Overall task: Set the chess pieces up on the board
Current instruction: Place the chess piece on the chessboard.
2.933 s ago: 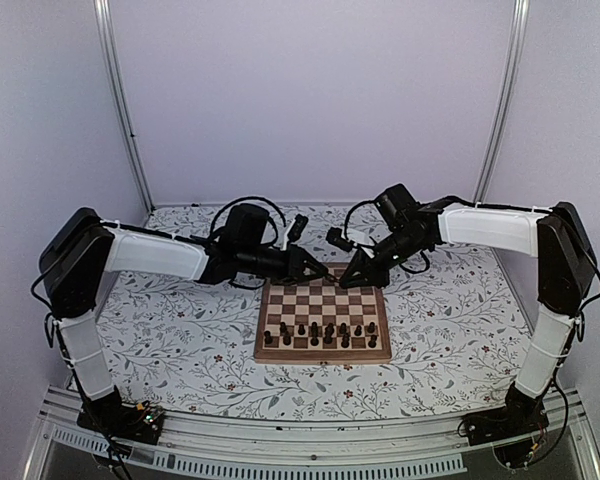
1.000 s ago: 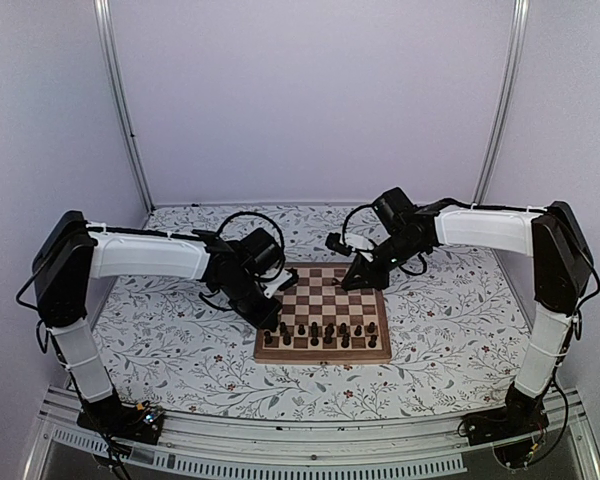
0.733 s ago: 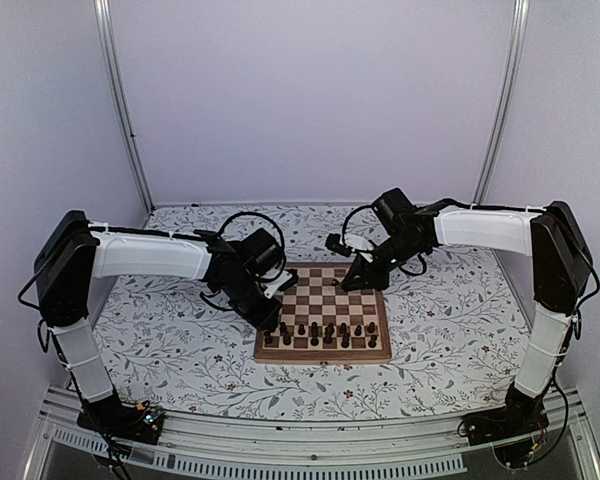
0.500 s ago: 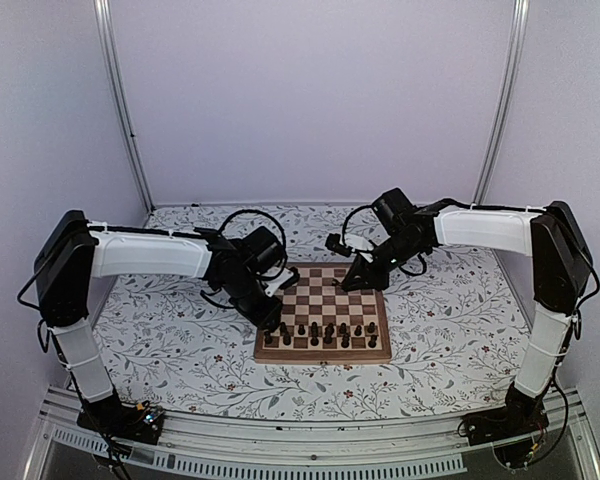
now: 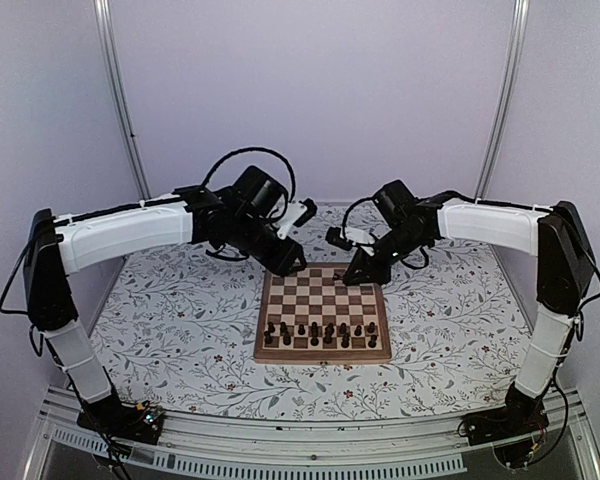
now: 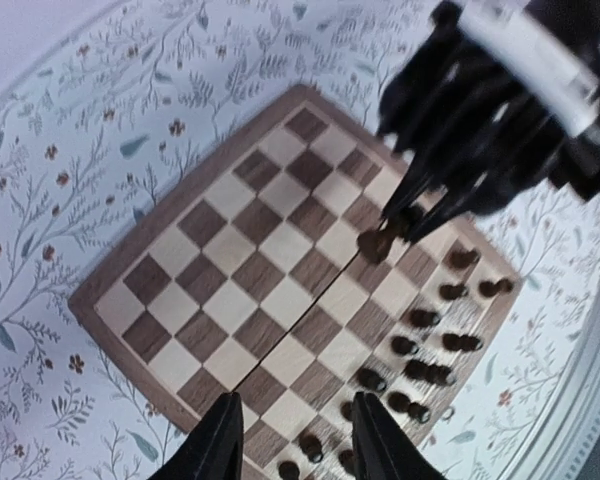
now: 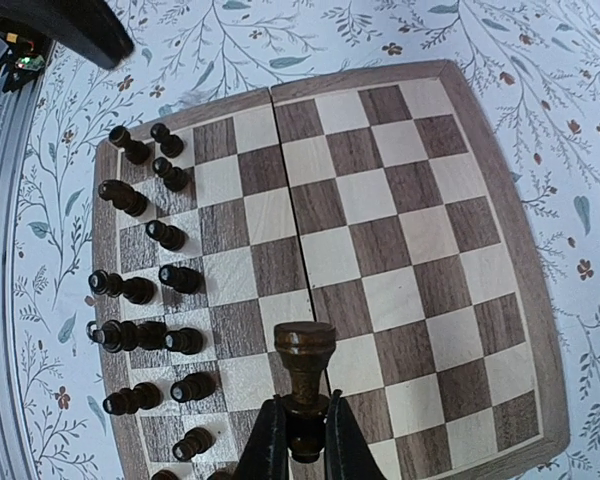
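Observation:
The board (image 5: 325,298) lies mid-table, with dark chess pieces (image 5: 315,333) standing in its two near rows. My right gripper (image 7: 300,440) is shut on the upper part of one dark brown piece (image 7: 307,350), held in the air above the board's (image 7: 410,230) far half. The left wrist view shows that piece (image 6: 375,243) over the board's (image 6: 230,290) middle. My left gripper (image 6: 298,445) is open and holds nothing, high above the board's left side. From above, my left gripper (image 5: 292,262) hangs at the far-left corner and my right gripper (image 5: 356,274) at the far edge.
A floral cloth (image 5: 180,330) covers the table around the board. Metal posts (image 5: 120,110) stand at the back corners and a rail (image 5: 280,440) runs along the near edge. My left arm's dark tip (image 7: 65,25) shows beyond the rows of pieces (image 7: 140,250).
My left arm has risen from the board's near-left rows and swung toward the far-left corner, its jaws opening on the way. The right arm holds its piece almost still.

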Controlling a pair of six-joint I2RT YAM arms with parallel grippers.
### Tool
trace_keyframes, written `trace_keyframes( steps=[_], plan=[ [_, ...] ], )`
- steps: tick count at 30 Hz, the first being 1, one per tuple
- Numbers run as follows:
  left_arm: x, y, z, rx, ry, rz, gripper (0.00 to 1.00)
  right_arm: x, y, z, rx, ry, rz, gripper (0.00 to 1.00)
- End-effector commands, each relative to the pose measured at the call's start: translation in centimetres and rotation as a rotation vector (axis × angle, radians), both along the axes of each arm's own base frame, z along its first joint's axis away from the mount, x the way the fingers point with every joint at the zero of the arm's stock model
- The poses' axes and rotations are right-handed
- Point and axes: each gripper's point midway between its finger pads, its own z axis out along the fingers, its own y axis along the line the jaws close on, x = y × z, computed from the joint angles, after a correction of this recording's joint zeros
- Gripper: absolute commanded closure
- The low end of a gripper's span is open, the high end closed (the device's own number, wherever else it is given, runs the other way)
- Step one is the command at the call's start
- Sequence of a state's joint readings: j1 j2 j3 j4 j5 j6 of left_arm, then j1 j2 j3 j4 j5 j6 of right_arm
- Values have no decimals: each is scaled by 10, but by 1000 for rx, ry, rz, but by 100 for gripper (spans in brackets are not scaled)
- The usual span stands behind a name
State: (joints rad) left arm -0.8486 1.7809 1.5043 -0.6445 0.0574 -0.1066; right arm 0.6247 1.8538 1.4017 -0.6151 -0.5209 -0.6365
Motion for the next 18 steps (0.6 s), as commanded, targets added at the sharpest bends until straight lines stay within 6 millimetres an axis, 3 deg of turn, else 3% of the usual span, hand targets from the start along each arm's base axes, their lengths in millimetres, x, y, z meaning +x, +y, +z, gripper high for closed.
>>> trace_keyframes(
  steps=[1, 5, 18],
  plan=[
    [23, -22, 84, -355, -103, -2, 60, 4, 8, 53, 28, -121, 24, 96],
    [16, -18, 88, -605, 30, -20, 60, -3, 18, 68, 29, -148, 52, 96],
    [-19, -20, 72, -684, 133, -133, 66, -15, 47, 88, -10, -202, 140, 96]
  ],
)
